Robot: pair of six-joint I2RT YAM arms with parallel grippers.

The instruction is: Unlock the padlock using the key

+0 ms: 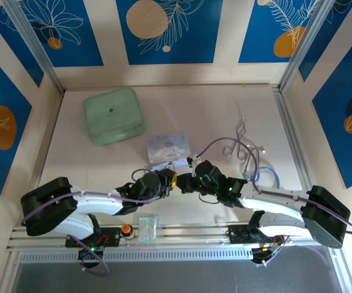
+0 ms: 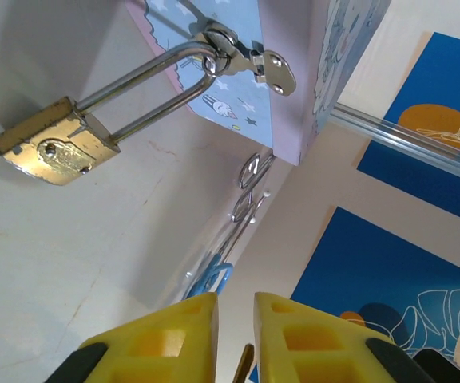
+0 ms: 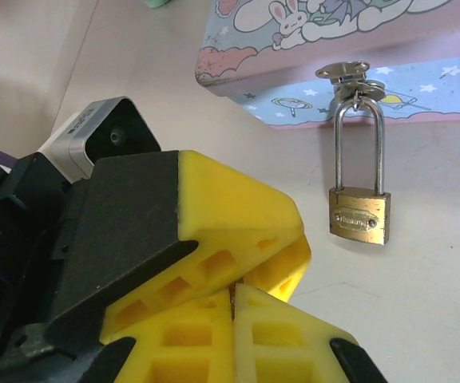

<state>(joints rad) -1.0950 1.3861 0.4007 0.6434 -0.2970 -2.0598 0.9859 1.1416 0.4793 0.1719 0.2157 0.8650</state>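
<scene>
A: Status?
B: Left gripper (image 2: pixel 235 309) is closing on a thin sliver, looks like the key (image 2: pixel 246 361). Right gripper (image 3: pixel 234 307) is closed, holding it (I think).
A: Padlock?
B: The padlock (image 3: pixel 359 215) hangs beyond them, shackle shut through the tin (image 3: pixel 294 20) hasp. Key not inserted, nothing unlocked.

Tin (image 1: pixel 168 148): mid-surface (image 1: pixel 72 183).
Padlock (image 3: pixel 359 214): hooked on the latch (image 3: pixel 350 76) on the tin's near side.
Box (image 1: pixel 113 115): behind, left of tin.
Cables (image 1: pixel 249 155): right of tin.
</scene>
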